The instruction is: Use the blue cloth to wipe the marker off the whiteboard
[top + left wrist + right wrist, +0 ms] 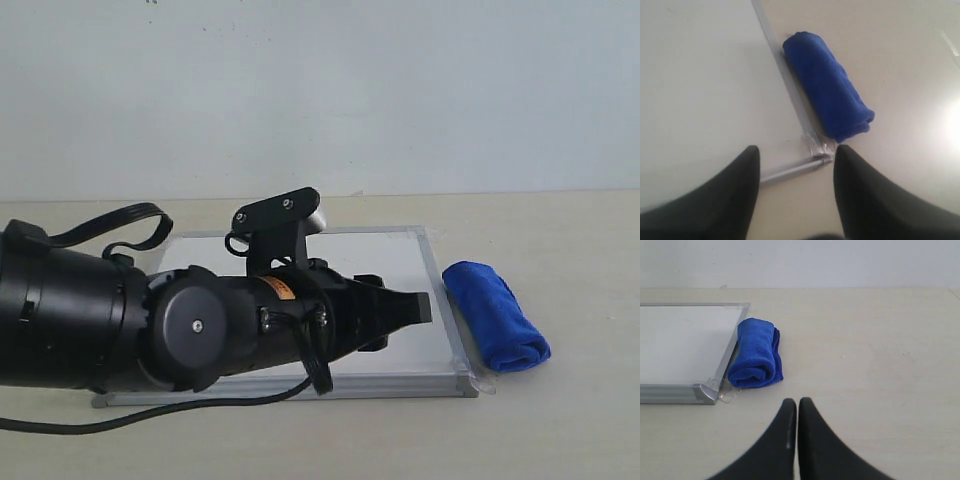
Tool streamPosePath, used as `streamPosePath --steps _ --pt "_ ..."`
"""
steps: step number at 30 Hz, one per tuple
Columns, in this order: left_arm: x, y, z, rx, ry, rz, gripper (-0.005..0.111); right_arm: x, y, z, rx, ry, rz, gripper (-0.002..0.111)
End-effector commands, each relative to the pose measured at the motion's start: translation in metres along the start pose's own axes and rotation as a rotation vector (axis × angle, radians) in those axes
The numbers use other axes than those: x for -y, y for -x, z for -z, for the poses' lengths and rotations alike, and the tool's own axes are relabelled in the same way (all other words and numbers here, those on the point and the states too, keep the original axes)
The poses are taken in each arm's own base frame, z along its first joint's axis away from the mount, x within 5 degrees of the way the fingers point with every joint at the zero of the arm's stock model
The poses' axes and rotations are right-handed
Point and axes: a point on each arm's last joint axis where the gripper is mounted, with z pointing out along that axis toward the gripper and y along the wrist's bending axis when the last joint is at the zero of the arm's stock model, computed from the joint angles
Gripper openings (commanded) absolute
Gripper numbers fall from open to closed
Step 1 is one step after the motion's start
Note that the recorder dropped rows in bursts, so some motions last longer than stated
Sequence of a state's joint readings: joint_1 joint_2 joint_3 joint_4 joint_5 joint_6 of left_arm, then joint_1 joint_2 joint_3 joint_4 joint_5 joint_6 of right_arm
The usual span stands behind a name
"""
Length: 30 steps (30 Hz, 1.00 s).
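Left tool [797, 151]: jaws wide, holding nothing, poised above the front right corner of the flat white silver-framed whiteboard [400, 262]. Deep blue rolled microfibre cloth [495, 315] lies on the beige desk [880, 365], against the board's right frame, just beyond that tool. Right tool [797, 404]: jaws closed together, empty, well away from the cloth.

left arm [110, 320] reaches in from the left side, stretched out roughly level, wrist low over the work surface. left gripper [796, 150] faces forward and down, jaws parted, both fingers [735, 195] clear of contact. right gripper [797, 402] pinched closed, fingertips touching, angled down.
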State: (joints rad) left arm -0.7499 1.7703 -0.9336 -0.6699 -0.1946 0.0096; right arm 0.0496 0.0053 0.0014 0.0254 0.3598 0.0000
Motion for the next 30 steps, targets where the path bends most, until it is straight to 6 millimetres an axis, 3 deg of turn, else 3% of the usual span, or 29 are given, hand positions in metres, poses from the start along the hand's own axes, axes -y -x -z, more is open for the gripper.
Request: streamPosePath --steps 1,30 --pt "0.0014 -0.0057 0.0039 -0.050 -0.007 -0.017 0.045 0.0004 0.0008 0.0005 0.009 -0.007 0.003 0.001" --pt "0.0005 -0.0015 0.0037 -0.006 -0.005 -0.067 0.045 0.0004 0.0008 0.0005 0.009 -0.007 0.003 0.001"
